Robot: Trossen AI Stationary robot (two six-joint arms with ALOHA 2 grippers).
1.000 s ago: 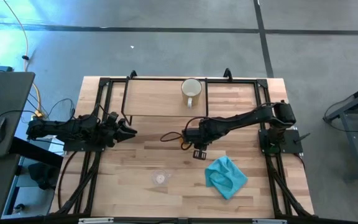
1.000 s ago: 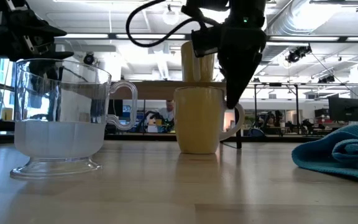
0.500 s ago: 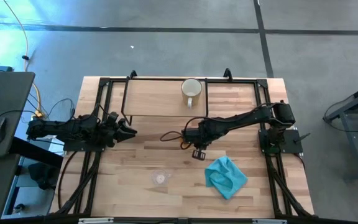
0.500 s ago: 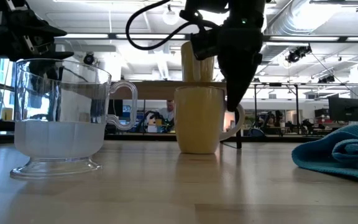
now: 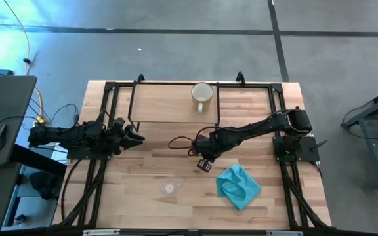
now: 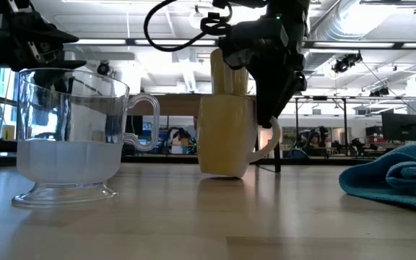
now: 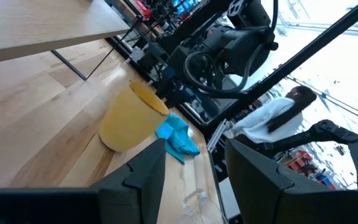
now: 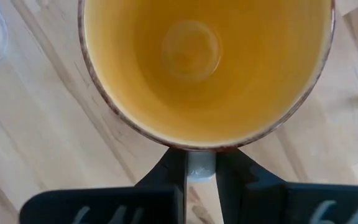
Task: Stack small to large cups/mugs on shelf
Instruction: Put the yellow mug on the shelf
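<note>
The orange mug point(image 8: 204, 56) stands on the table in front of the shelf point(image 5: 163, 105); it also shows in the low view point(image 6: 224, 137) and the left wrist view point(image 7: 131, 118). My right gripper point(image 8: 201, 177) is above it and shut on its handle. The cream-white mug point(image 5: 201, 95) stands on the shelf board. The clear glass cup point(image 5: 169, 188) stands on the table nearer the front edge, large in the low view point(image 6: 71, 137). My left gripper point(image 7: 191, 180) waits open at the table's left point(image 5: 133, 137). My right gripper pinches the orange mug's pale handle point(image 8: 200, 163) between its two fingers point(image 8: 171, 177), coming from above and pointing down. The mug's mouth faces up toward the wrist. In the low view the mug tilts a little; whether its base point(image 6: 221, 173) is clear of the table I cannot tell.
A crumpled teal-blue cloth point(image 5: 239, 186) lies on the table at the near right, close to my right gripper. Black frame bars run along the shelf's sides and both table edges. Bare tabletop lies between the glass cup and the shelf.
My right gripper has gone a little toward the table's left and near edge with the orange mug. The mug has shifted with it and tipped from upright to slightly tilted.
</note>
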